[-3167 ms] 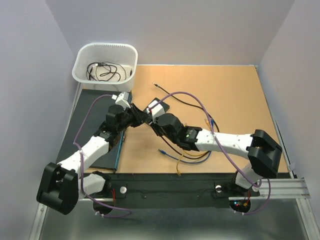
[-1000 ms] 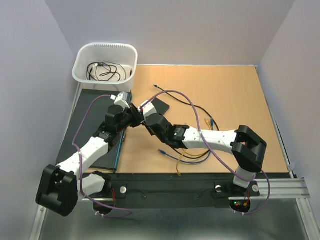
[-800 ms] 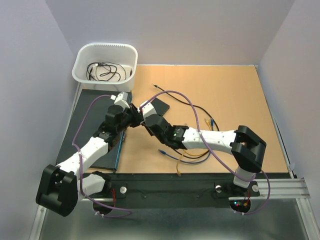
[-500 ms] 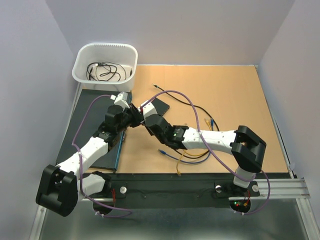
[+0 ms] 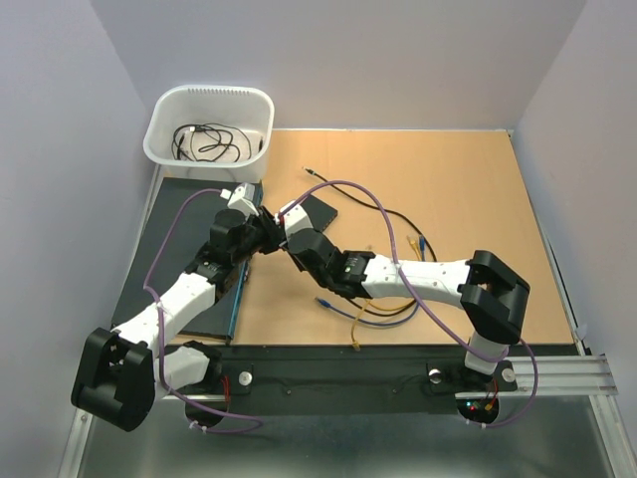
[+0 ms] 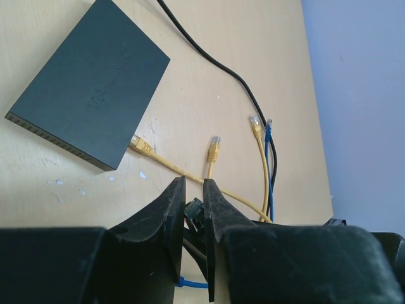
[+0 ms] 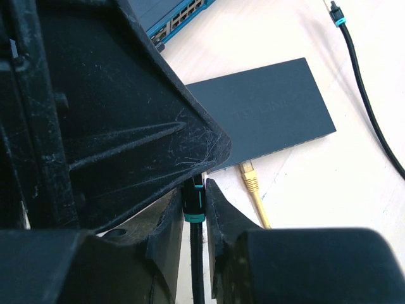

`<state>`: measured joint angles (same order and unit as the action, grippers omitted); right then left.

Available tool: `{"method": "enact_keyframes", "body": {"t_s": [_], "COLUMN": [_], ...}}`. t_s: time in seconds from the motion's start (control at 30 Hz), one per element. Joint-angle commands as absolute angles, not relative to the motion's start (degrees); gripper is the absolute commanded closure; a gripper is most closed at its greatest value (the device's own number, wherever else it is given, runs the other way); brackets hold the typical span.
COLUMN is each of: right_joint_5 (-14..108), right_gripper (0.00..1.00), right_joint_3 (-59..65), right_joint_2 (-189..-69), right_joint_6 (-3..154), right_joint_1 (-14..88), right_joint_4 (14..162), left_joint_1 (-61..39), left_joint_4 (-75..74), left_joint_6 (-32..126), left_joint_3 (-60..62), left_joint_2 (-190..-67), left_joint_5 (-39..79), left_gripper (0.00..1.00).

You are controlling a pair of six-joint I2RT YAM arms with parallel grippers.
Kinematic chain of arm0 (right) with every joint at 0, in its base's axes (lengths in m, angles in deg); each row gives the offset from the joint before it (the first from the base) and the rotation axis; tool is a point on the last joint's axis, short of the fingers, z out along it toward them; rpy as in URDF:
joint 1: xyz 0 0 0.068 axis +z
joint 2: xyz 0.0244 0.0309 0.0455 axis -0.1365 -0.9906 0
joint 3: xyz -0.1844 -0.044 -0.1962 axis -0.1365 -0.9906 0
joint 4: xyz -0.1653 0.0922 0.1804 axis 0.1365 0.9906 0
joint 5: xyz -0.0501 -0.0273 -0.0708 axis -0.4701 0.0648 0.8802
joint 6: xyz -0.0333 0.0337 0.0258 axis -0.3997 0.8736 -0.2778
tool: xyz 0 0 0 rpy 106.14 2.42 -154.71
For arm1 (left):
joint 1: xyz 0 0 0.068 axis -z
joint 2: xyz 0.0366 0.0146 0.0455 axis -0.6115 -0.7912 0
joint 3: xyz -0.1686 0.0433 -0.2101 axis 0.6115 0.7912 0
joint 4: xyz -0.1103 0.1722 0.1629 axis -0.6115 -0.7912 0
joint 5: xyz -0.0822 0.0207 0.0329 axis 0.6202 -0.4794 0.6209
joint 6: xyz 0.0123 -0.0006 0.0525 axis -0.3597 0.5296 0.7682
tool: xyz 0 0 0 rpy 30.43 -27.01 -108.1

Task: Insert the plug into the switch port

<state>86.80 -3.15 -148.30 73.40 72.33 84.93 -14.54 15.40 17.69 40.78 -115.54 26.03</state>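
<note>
The black switch box (image 5: 317,211) lies flat on the wooden table; in the left wrist view (image 6: 95,95) its row of ports (image 6: 54,134) runs along the right long edge. My left gripper (image 5: 267,231) and right gripper (image 5: 285,233) meet tip to tip just left of the box. A black plug (image 6: 193,208) sits between my left gripper's (image 6: 193,190) nearly shut fingers. My right gripper (image 7: 195,190) is shut on the same plug's teal-banded boot (image 7: 194,201), its black cable trailing down. The box (image 7: 266,107) lies just beyond.
A yellow plug (image 6: 140,145) lies against the box's port edge. More yellow, blue and black cables (image 5: 393,299) lie on the table. A white bin (image 5: 209,124) of cables stands at back left. A blue-edged switch (image 7: 183,12) lies at left.
Since 3.2 s ago my right arm has reached left, bringing its gripper up to the left gripper. Over the last second both arms have barely moved.
</note>
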Motion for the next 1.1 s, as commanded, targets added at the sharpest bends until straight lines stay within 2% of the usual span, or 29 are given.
{"method": "enact_keyframes", "body": {"t_s": [0.0,0.07,0.23,0.27,0.3,0.37,0.4,0.5,0.6,0.7,0.9,1.07], "right_joint_5": [88.46,88.63,88.72,88.63,88.37,88.11,88.02,87.67,86.96,83.89,74.67,62.91], "right_gripper": [0.78,0.82,0.99,1.00,1.00,1.00,1.00,1.00,0.99,1.00,0.99,1.00], "right_joint_3": [-0.43,-0.51,-1.83,-2.35,-3.75,-4.99,-5.95,-8.06,-10.35,-14.47,-20.19,-20.20], "right_joint_2": [-147.32,-147.15,-146.01,-145.57,-144.35,-143.37,-142.59,-140.92,-139.33,-136.35,-132.39,-135.01], "right_joint_6": [73.21,73.12,73.73,73.83,73.91,74.00,74.00,74.00,74.53,76.02,77.43,78.66], "right_joint_1": [72.97,73.15,73.32,73.32,73.32,72.89,72.71,71.74,70.34,67.53,58.31,49.52], "right_joint_4": [83.96,83.96,83.61,83.44,82.65,82.29,82.21,82.20,82.20,82.12,81.85,81.24], "left_joint_1": [-14.50,-14.50,-14.50,-14.58,-14.58,-14.76,-15.20,-16.07,-16.87,-17.57,-18.36,-19.15], "left_joint_4": [16.28,16.36,17.07,17.33,17.24,16.98,17.07,17.51,17.86,18.65,21.28,26.55], "left_joint_6": [19.02,19.10,19.63,19.81,20.42,21.03,21.65,22.70,23.41,24.73,27.89,29.56], "left_joint_3": [39.37,39.45,39.89,39.89,39.63,39.28,39.19,38.93,38.23,37.79,34.19,30.67], "left_joint_2": [-114.52,-114.69,-115.40,-115.48,-115.75,-115.84,-116.01,-116.54,-117.24,-117.68,-121.36,-128.92], "left_joint_5": [24.84,24.75,25.10,25.54,25.63,25.28,25.19,25.45,25.98,25.98,23.88,25.45], "left_gripper": [1.00,1.00,1.00,1.00,0.91,0.82,0.73,0.59,0.53,0.42,0.39,0.39]}}
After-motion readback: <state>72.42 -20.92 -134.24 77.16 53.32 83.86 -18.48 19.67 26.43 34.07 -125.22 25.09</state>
